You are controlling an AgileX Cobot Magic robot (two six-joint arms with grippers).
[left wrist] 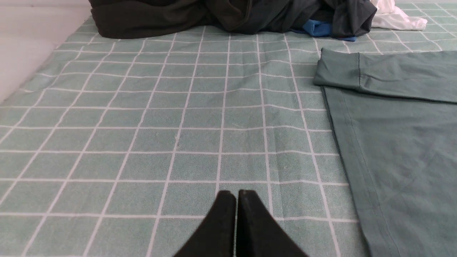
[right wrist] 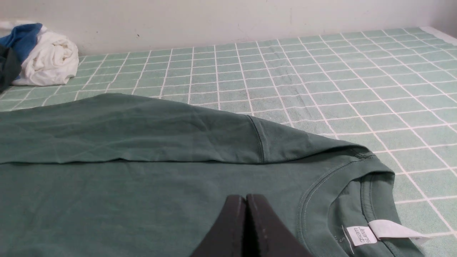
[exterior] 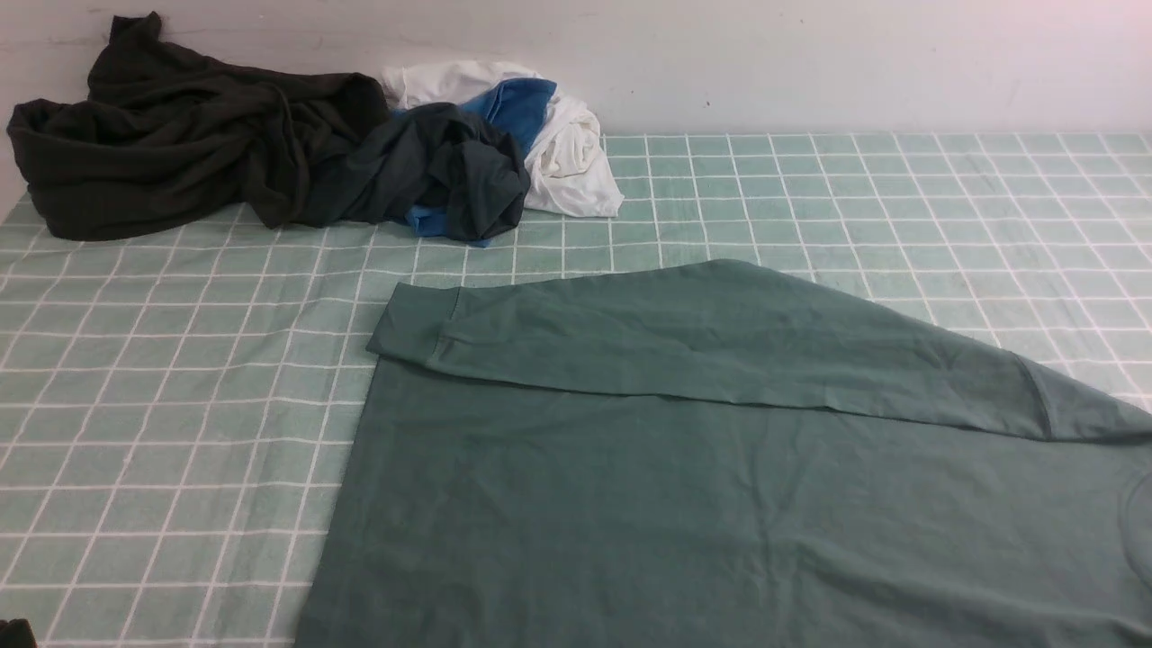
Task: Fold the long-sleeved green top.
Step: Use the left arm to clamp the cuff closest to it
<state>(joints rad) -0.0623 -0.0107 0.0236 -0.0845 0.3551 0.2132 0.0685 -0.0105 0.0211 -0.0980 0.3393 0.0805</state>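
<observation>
The green long-sleeved top [exterior: 702, 486] lies flat on the checked cloth, neckline to the right, hem to the left. One sleeve [exterior: 720, 346] is folded across the body, its cuff [exterior: 409, 328] at the far left corner. The top also shows in the left wrist view [left wrist: 403, 142] and the right wrist view [right wrist: 142, 185], where the neckline and white label [right wrist: 360, 235] show. My left gripper [left wrist: 236, 194] is shut and empty over bare cloth, left of the hem. My right gripper [right wrist: 246, 197] is shut and empty above the body, near the neckline. Only a bit of my left gripper shows in the front view, at the bottom left corner.
A pile of clothes lies at the back left against the wall: a very dark bulky garment [exterior: 180, 135], a dark blackish-green one [exterior: 450, 171], blue fabric [exterior: 517, 103] and a white garment [exterior: 567, 153]. The checked tablecloth [exterior: 162, 387] covers the table.
</observation>
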